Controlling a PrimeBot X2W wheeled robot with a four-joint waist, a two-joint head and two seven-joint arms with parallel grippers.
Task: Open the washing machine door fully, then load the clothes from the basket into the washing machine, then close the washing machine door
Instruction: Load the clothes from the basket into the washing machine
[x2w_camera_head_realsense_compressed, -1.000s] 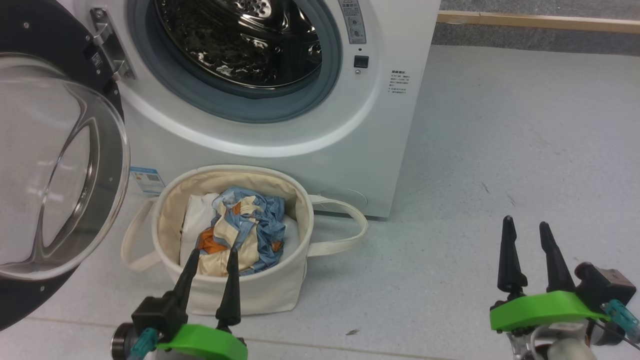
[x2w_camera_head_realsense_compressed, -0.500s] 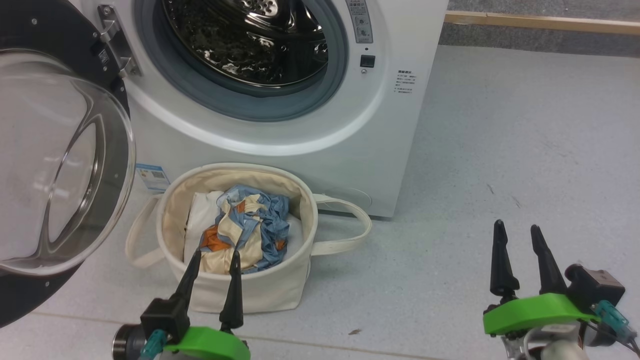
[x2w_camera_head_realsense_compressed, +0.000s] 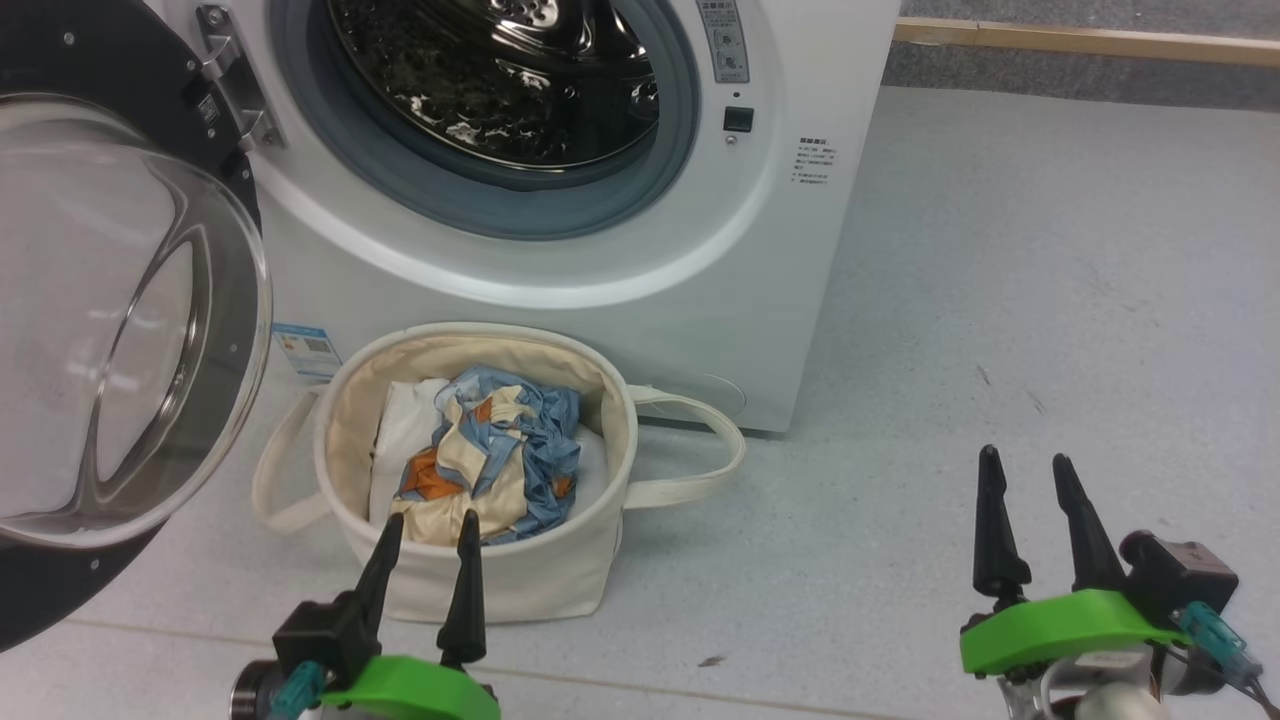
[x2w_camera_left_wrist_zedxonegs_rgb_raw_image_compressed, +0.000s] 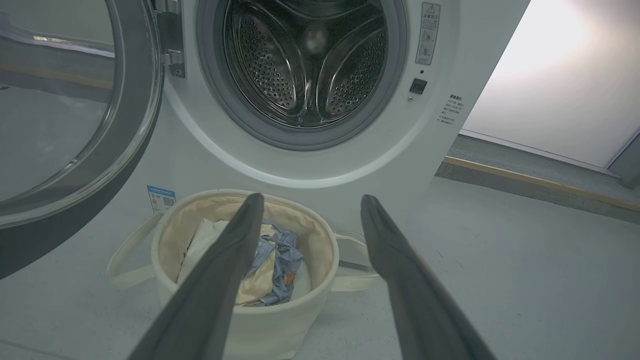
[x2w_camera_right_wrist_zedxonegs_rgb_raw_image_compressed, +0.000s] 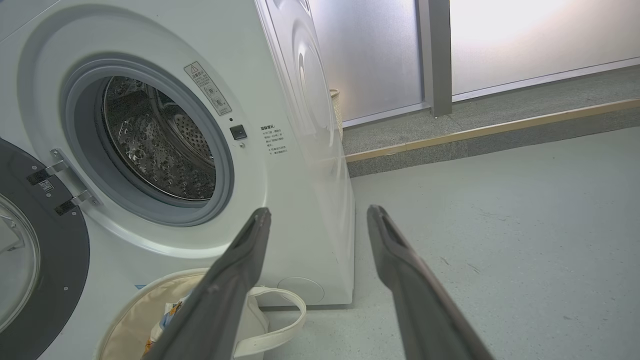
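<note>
**Laundry corner, door open**

Speckled grey floor, with a wooden strip edging a raised ledge and frosted panels behind. The basket holds the clothes on the floor just in front of the washing machine. Its door stands open on the left. Left claw and right claw are both spread wide and empty.

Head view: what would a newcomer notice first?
The washing machine door stands wide open at the left, its glass bowl bulging toward the camera, and the steel drum gapes at top centre. Below it, the cream basket holds the clothes, with the left pincer open just in front.
</note>
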